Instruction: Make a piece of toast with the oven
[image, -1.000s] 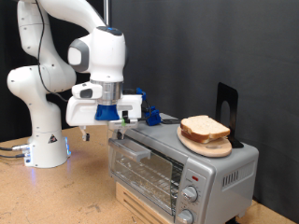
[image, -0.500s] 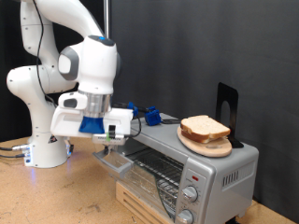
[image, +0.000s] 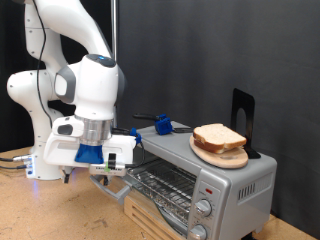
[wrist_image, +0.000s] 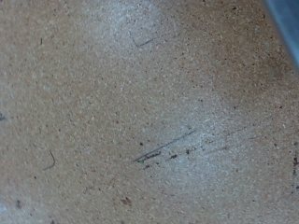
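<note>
Two soft, light square slices of pale white bread (image: 219, 137) lie well apart from hand (image: 100, 170); grip their crust edges gently. Hand state: open and empty.

The exterior camera is standing off the arm well above tabletop height and is looking down across the scene. It is taking in the white arm (image: 75, 95) on the exterior view's left and the oven (image: 200, 180) at the lower right, with a black backdrop (image: 260, 50) behind both. It is sitting at a middle distance: the arm's base and the oven top are both fitting inside the frame.

The wrist camera is pointing straight down at the wooden table (wrist_image: 140, 112) from close range, and the speckled, scratched board is filling almost the whole picture. A blue-grey edge (wrist_image: 285, 23) is cutting across one corner.

Both views are sharing the wooden table (image: 30, 215).
</note>
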